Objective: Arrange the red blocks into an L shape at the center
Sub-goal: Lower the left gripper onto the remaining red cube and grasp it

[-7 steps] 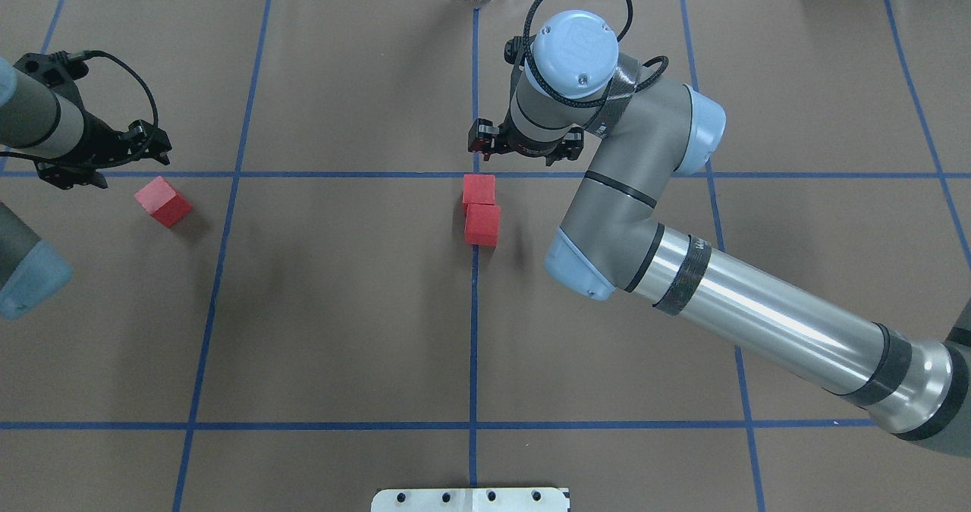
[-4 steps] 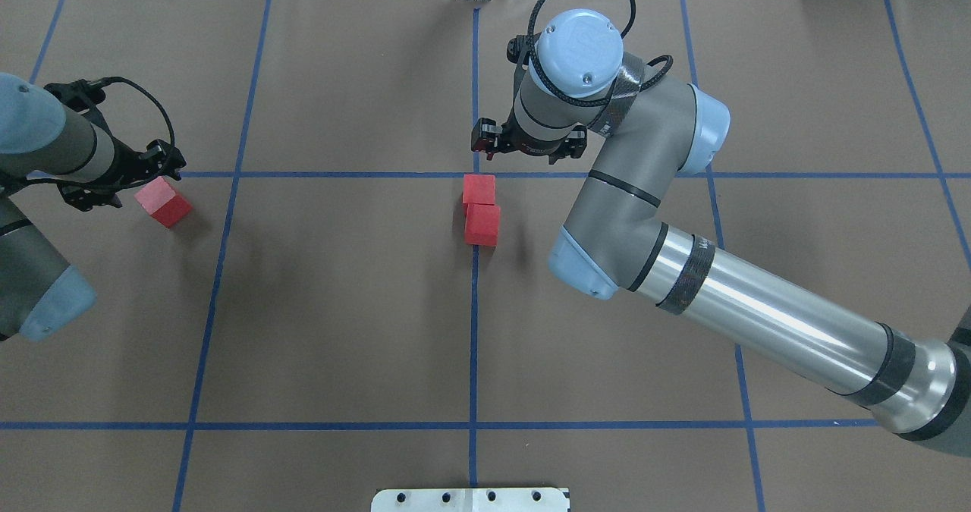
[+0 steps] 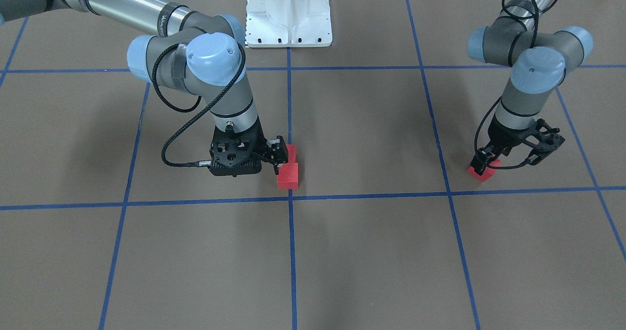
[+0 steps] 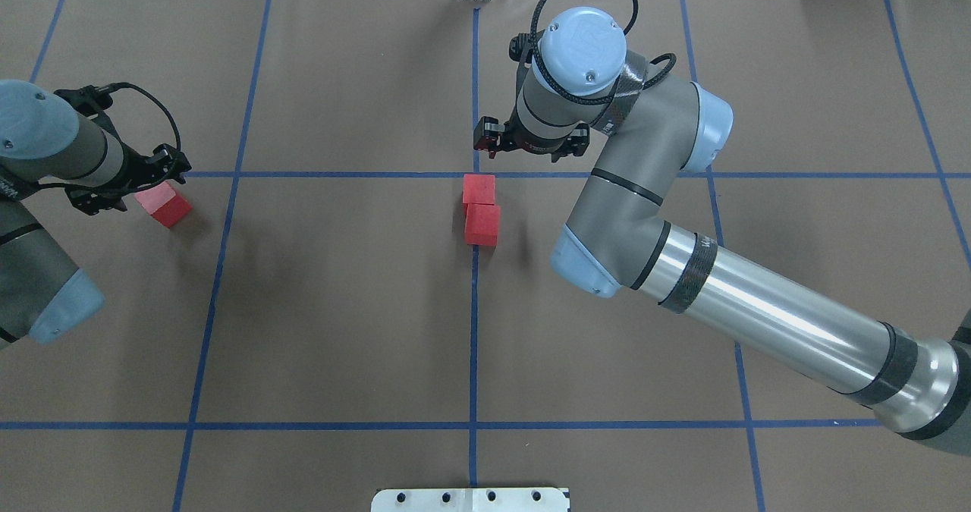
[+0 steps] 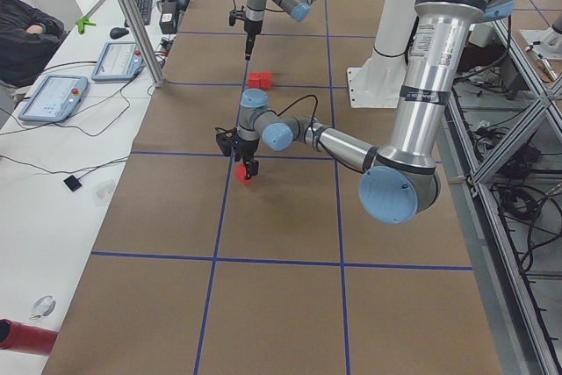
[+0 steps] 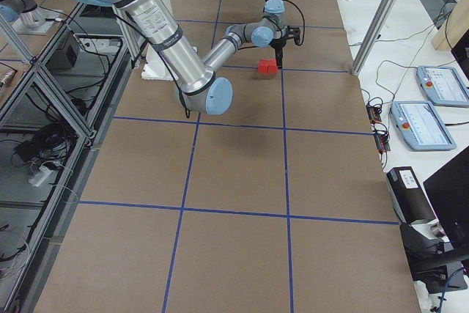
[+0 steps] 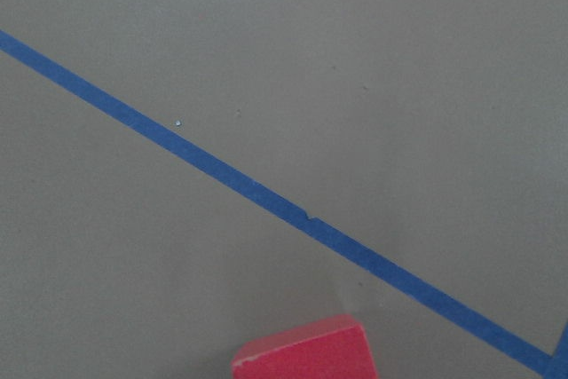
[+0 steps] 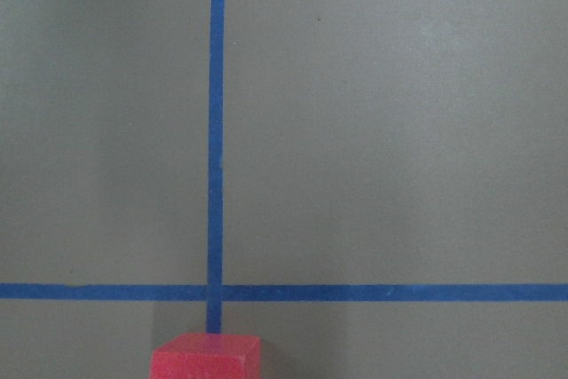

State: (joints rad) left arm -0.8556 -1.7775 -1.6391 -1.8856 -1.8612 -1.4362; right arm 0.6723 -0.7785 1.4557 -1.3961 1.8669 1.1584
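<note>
Left end effector (image 3: 485, 163) closer to lone block (image 3: 481, 174)

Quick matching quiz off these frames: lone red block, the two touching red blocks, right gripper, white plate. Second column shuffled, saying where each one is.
Column one:
1. lone red block
2. two touching red blocks
3. right gripper
4. white plate

Column two:
A. at the robot's edge of the table, on the centre blue line
B. far on the robot's left, at the left gripper
C. close by the touching pair, near the line crossing
D. on the centre blue line, just on the robot's side of the crossing

Pairs: 1-B, 2-D, 3-C, 4-A
</note>
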